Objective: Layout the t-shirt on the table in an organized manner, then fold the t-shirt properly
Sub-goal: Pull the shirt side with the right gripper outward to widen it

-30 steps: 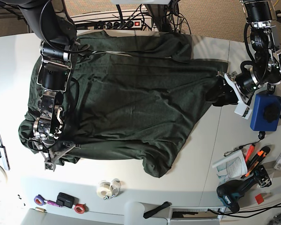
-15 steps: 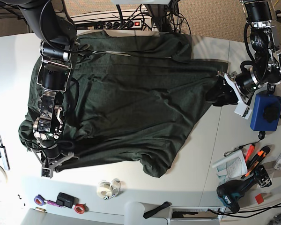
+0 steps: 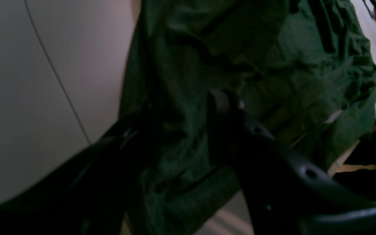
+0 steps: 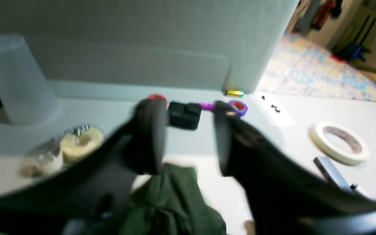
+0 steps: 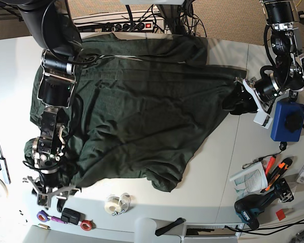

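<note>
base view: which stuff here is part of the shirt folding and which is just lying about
Job: t-shirt, table, left hand, right hand.
Lying about: blue pouch, masking tape roll, drill, purple tape, screwdrivers.

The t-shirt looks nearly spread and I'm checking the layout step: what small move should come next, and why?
Probably the right gripper, jaws now apart above a bunched corner of the t-shirt, should re-grasp that corner and draw it outward over the table. The fabric there is lumped, while the left gripper hovers over the opposite edge.
</note>
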Robot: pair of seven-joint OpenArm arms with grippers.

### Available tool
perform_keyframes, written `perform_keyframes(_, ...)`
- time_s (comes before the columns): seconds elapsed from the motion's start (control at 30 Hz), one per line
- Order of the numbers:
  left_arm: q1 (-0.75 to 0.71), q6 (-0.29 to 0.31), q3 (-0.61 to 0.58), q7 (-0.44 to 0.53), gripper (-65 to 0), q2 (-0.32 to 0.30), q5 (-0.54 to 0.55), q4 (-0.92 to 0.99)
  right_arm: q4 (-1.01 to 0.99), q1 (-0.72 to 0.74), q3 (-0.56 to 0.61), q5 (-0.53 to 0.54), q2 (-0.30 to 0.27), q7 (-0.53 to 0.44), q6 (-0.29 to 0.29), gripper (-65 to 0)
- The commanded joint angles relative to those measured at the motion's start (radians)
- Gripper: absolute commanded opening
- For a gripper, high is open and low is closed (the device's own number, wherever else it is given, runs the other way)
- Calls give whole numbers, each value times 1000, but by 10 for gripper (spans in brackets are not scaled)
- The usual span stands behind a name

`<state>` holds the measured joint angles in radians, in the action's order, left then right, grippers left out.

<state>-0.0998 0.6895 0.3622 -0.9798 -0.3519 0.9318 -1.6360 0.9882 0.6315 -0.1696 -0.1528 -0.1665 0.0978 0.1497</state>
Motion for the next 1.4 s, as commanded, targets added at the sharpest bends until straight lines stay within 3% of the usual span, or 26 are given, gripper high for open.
perform_keyframes(0.0, 13, 9, 6, 19, -418, -14, 25, -16, 18, 47, -2, 6, -11, -30, -5, -360)
perform_keyframes(0.13, 8, 9, 6, 19, -418, -14, 25, -16, 18, 56, -2, 6, -11, -16, -5, -361)
perform_keyframes(0.27, 5, 9, 6, 19, -418, -14, 24, -16, 18, 55, -2, 2, -18, 117, -7, -381)
perform_keyframes(0.47, -3, 9, 7, 20, -418, -14, 21, -16, 124, -26, -3, 2, -74, 303, -158, -643)
perform_keyframes(0.63, -3, 9, 6, 23, -418, -14, 22, -16, 354, -159, -26, 2, -114, 428, -331, -650)
perform_keyframes(0.73, -3, 9, 7, 23, -418, -14, 23, -16, 381, -195, -115, 20, -107, 457, -310, -628)
perform_keyframes(0.87, -3, 9, 6, 23, -418, -14, 26, -16, 312, -199, -257, 68, -92, 429, -204, -391)
perform_keyframes(0.93, -3, 9, 6, 23, -418, -14, 26, -16, 253, -198, -317, 125, -92, 380, -145, -334)
perform_keyframes(1.03, -3, 9, 6, 23, -418, -14, 26, -16, 156, -196, -373, 192, -95, 311, -81, -334)
perform_keyframes(1.2, -3, 9, 6, 27, -418, -14, 34, -16, -3, -150, -386, 198, -94, 248, 10, -334)
perform_keyframes(1.37, -3, 9, 6, 30, -418, -14, 33, -16, -103, -87, -386, 197, -93, 205, 23, -334)
